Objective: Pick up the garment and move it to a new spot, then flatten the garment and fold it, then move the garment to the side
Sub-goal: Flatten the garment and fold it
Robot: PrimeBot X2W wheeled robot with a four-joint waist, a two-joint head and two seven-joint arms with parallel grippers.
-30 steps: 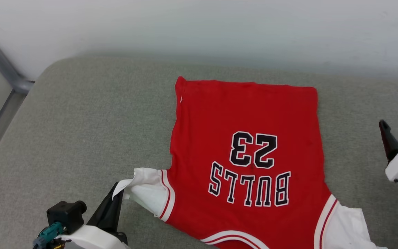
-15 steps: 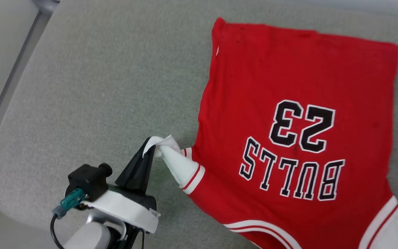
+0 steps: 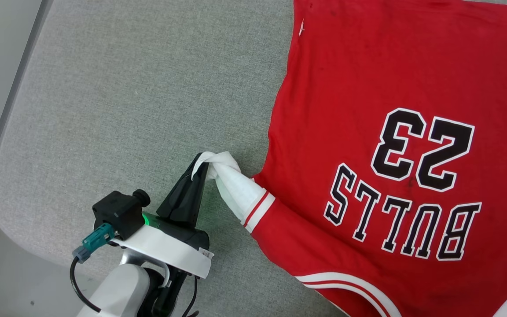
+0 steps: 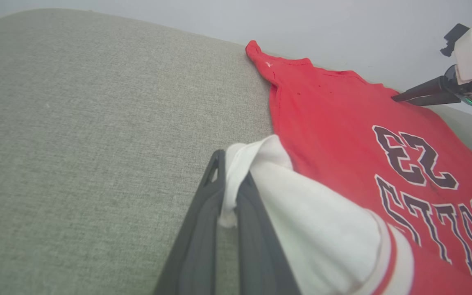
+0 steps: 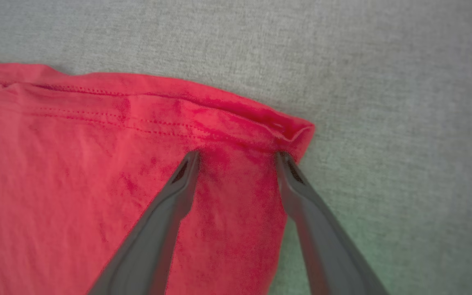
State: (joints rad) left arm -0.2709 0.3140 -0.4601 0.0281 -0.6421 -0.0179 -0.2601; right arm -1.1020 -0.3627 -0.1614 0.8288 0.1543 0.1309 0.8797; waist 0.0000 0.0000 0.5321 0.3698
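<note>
1. The garment (image 3: 368, 110) lies spread out, print up, on the right part of the grey cushion (image 3: 126, 110). Judged light and limp; it will bunch under any pull.
2. Its near-left white sleeve (image 3: 240, 193) is twisted into a cone, with the tip pinched in the left gripper (image 3: 201, 164).
3. The right gripper (image 5: 238, 157) has its jaws wide, tips over the far-right hem corner (image 5: 289, 131). The stitched edge looks like a sound second hold.

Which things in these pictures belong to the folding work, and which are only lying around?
Belong to the job: garment; left gripper, shut on its white sleeve; right gripper, open at its hem corner.
Just there: grey cushion; pale wall.
</note>
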